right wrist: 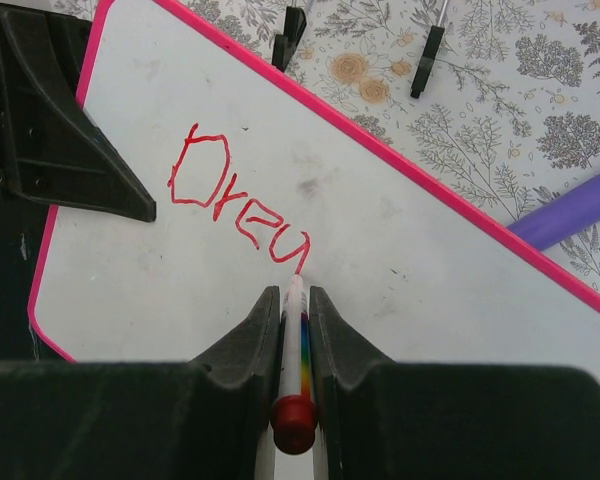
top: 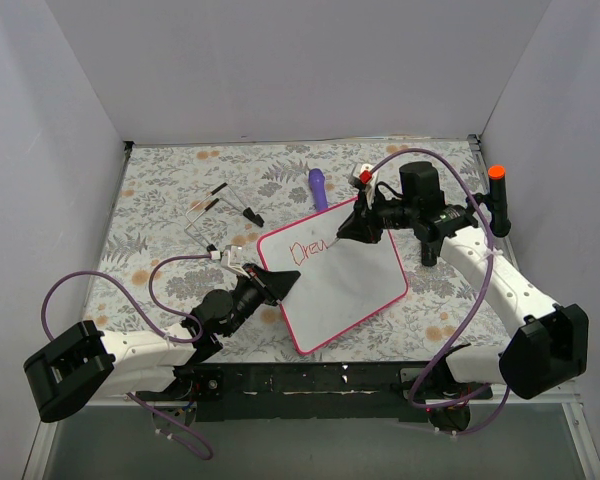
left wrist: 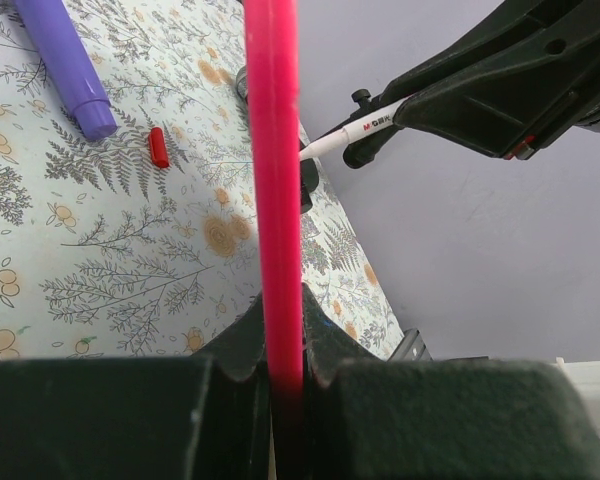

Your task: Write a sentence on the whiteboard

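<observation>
- While the right arm's fingers [top: 350, 228] are clenched on a slim white marker pen with a red end [right wrist: 295, 340], its tip rests on the small white whiteboard with a pink-red frame and rounded corners [top: 335, 290]. The tip sits at the end of the red handwritten word [right wrist: 235, 205], which reads roughly "Dreu".
- The whiteboard is held at an angle above the middle of the floral-patterned bench [top: 180, 190], between the two arms.
- The left arm's fingers [top: 280, 284] are clenched on the near-left edge of the frame.
- Handling, as a judgement:
  - The whiteboard looks thin, stiff and light, with a slick face.
  - It is likely to tilt or pivot in the left arm's fingers under pen pressure.
  - Take hold at the frame edge, clear of the writing area and opposite the pen.
  - Fresh ink probably smears if touched.
- View differences:
  - The top view gives the whole layout and both arms. It also shows the purple pen-like stick [top: 318, 187] just beyond the far corner, and the letters are small but readable there.
  - The right wrist view shows the letters and the tip on the white face.
  - The left wrist view shows the whiteboard edge-on only, as a pink-red strip between the fingers, with no writing.
  - The left wrist view alone adds a small red cap [left wrist: 158, 146] lying beside the purple stick, which the right wrist view does not show.
</observation>
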Motion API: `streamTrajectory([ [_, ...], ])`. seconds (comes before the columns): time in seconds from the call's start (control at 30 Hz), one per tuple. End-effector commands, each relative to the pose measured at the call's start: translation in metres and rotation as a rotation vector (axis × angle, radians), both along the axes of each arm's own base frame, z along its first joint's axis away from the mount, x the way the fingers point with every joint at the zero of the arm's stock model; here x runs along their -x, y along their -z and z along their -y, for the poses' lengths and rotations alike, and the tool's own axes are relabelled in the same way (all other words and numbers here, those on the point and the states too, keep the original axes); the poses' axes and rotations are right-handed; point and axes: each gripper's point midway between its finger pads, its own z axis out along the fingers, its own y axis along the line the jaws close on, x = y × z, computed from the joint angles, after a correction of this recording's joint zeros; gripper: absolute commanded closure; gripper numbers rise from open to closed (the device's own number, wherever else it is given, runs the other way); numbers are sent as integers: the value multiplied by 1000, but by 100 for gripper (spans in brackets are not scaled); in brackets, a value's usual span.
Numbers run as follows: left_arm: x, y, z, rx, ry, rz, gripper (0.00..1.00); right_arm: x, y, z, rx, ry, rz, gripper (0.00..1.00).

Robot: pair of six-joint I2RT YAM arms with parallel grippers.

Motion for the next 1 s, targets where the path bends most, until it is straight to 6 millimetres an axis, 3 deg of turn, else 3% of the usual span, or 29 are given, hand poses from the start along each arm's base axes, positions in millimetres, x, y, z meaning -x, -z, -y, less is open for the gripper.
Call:
streamTrajectory([
  [0.0,4,-60,-1,167,17,121,100,-2,-1,4,23,18,35,99],
  [0.4,5,-55,-2,166,15,112,100,0,-41,-10,-66,-69,72,99],
  [0.97,5,-54,0,168,25,110,100,-4,-42,-19,-93,-88,32,99],
])
